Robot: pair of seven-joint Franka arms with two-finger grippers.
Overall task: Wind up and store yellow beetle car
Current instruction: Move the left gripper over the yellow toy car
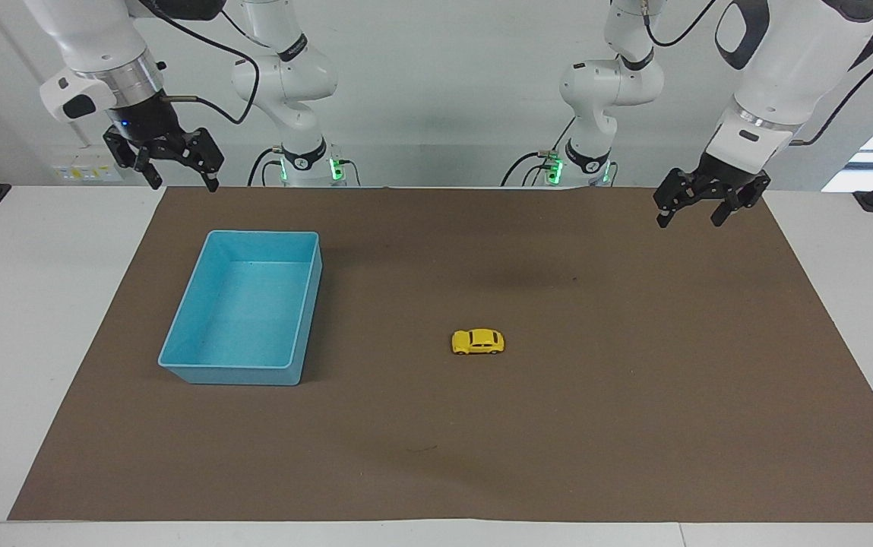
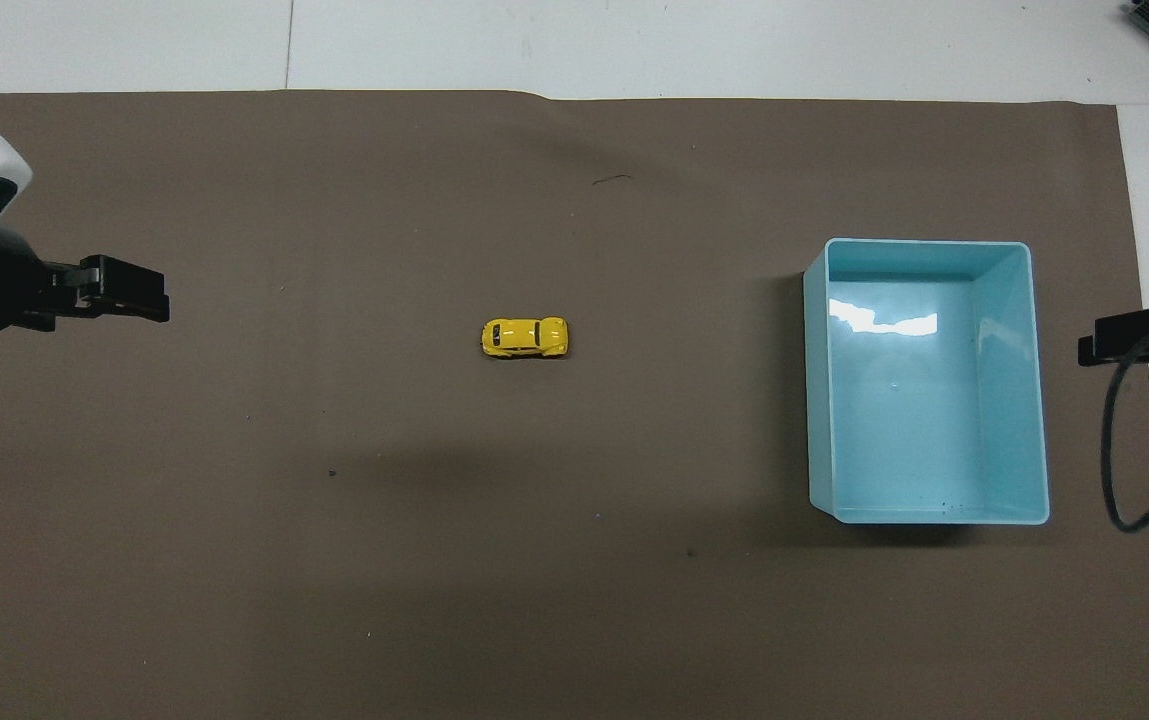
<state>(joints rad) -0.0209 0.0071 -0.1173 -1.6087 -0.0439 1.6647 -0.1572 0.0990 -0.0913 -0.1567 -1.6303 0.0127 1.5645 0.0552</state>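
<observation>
At mat centre (image 1: 634, 425) – yellow beetle car (image 1: 478, 342), well apart from both raised hands – left hand (image 1: 691, 213) spread, right hand (image 1: 181, 178) spread.

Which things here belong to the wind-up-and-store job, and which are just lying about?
For the job:
- yellow beetle car, mid-mat
- light-blue bin, toward the right arm's end
- left gripper, open, over the mat
- right gripper, open, waiting

Just there:
- brown mat

The yellow beetle car (image 1: 478, 342) is bright yellow with dark windows and black wheels. At its nine o'clock in the facing view sits a plain light-blue bin (image 1: 178, 357). Both rest on a matte brown mat (image 1: 596, 425) covering a white counter (image 1: 18, 319). The left end effector (image 1: 699, 210) and the right end effector (image 1: 175, 171) are black, on white arms.
</observation>
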